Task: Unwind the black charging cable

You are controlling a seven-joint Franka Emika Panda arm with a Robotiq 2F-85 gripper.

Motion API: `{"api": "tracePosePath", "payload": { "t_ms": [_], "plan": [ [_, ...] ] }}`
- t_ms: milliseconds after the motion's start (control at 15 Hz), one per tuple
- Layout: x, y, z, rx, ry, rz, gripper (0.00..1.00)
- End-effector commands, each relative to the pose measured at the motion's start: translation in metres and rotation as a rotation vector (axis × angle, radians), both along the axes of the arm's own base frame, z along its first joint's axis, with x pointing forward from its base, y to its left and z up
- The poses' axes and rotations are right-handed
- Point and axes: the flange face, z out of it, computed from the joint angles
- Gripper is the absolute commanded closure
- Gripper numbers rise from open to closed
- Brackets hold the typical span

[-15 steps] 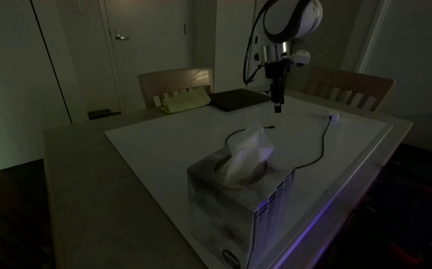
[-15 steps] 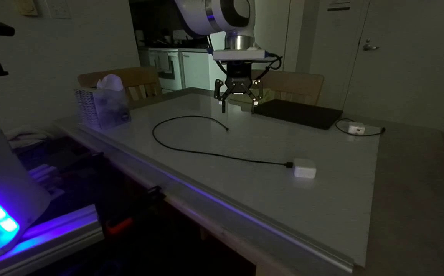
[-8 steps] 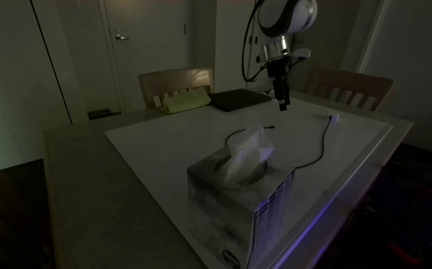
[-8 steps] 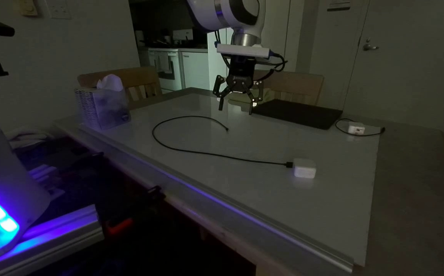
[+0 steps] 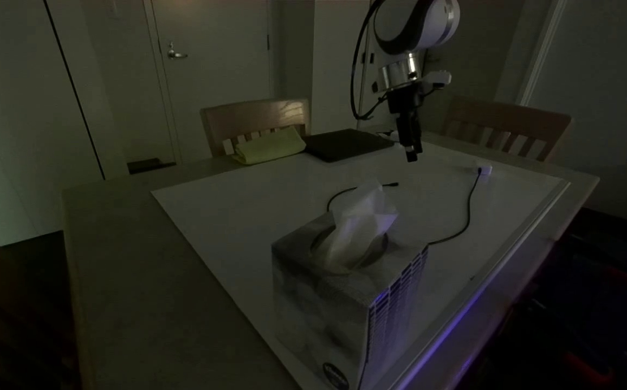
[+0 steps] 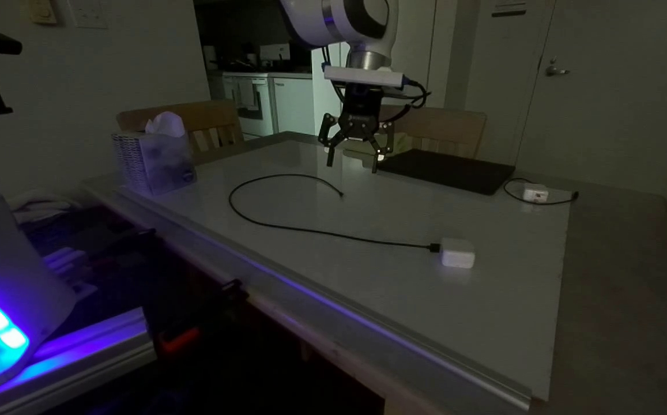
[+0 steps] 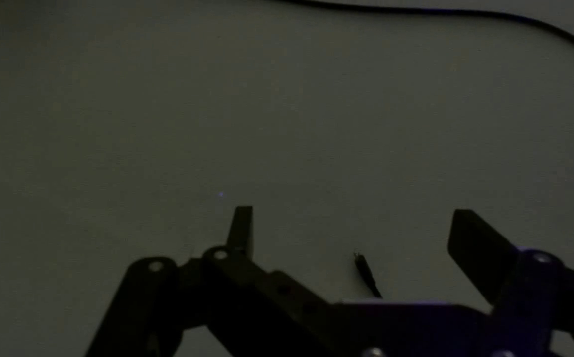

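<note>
the desk carries a whiteboard, and a flat black rectangular pad lies at its edge. a tissue box stands upright near a corner. the hand, its fingers spread wide, hangs slightly tilted above the whiteboard. on the whiteboard lies the black charging cable in one open curve, plugged into a white charger block; in the wrist view its free plug tip shows between the fingers, down on the whiteboard.
</note>
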Motion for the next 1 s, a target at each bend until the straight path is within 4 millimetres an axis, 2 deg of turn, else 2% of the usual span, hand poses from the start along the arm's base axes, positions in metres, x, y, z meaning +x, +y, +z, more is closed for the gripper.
{"api": "tracePosePath", "payload": {
  "t_ms": [0,333,733,933],
  "plan": [
    [-0.011,0.004,-0.006,-0.002,0.065,-0.018,0.0],
    [-0.03,0.006,-0.025,0.042,0.068,0.003,0.0],
    [-0.035,0.024,-0.047,0.158,-0.124,0.227,0.0],
    [-0.04,0.027,-0.051,0.193,-0.175,0.309,0.0]
  ]
}}
